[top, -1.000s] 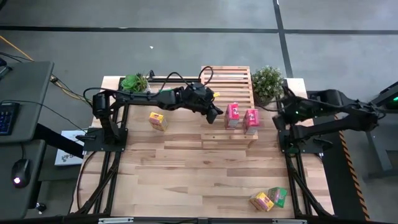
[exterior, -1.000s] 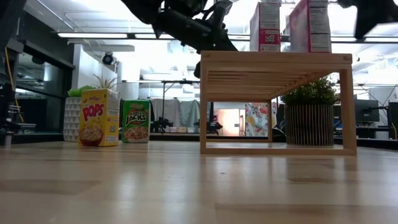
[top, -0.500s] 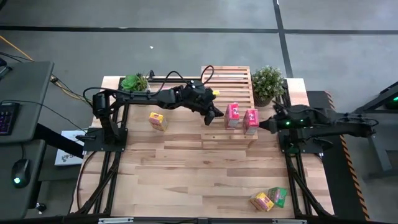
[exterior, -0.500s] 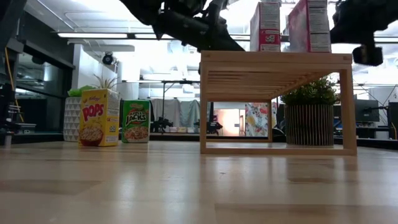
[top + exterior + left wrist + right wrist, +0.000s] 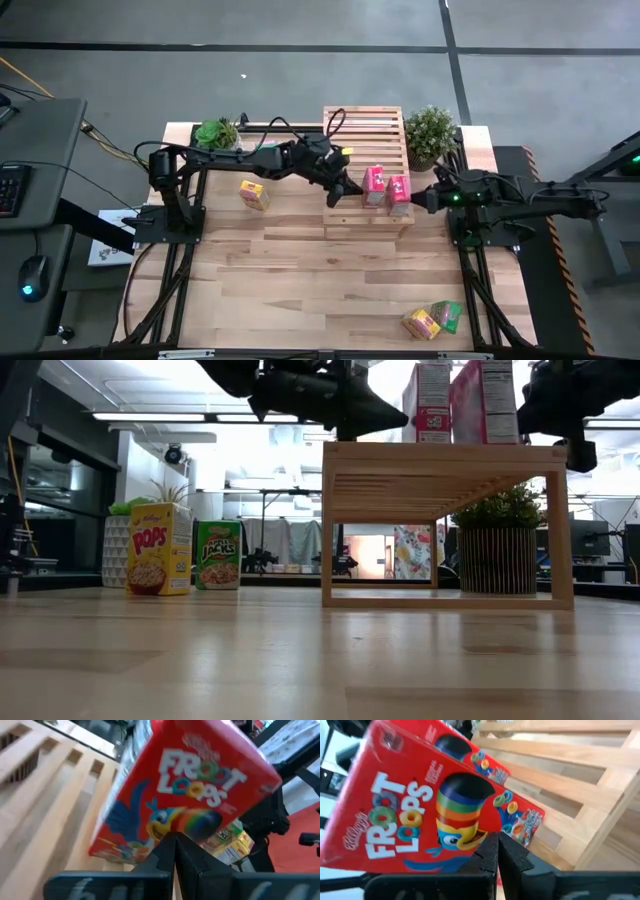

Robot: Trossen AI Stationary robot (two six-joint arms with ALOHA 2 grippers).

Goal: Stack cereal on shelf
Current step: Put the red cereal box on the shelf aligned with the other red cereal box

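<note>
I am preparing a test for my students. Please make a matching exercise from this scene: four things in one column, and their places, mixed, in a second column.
Things:
1. two red cereal boxes
2. lone yellow box
3. yellow and green pair
4. bushy potted plant

Places:
A. on the table, left of the shelf
B. near edge of the table, right side
C. on top of the shelf
D. far side, right of the shelf

Pairs: 1-C, 2-A, 3-B, 4-D

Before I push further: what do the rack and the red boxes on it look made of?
Rack: pale unfinished-looking wood, visible grain, parallel slats. Red boxes: probably thin printed cardboard with a slight sheen, sharp folded edges and cereal graphics in both wrist views.
</note>
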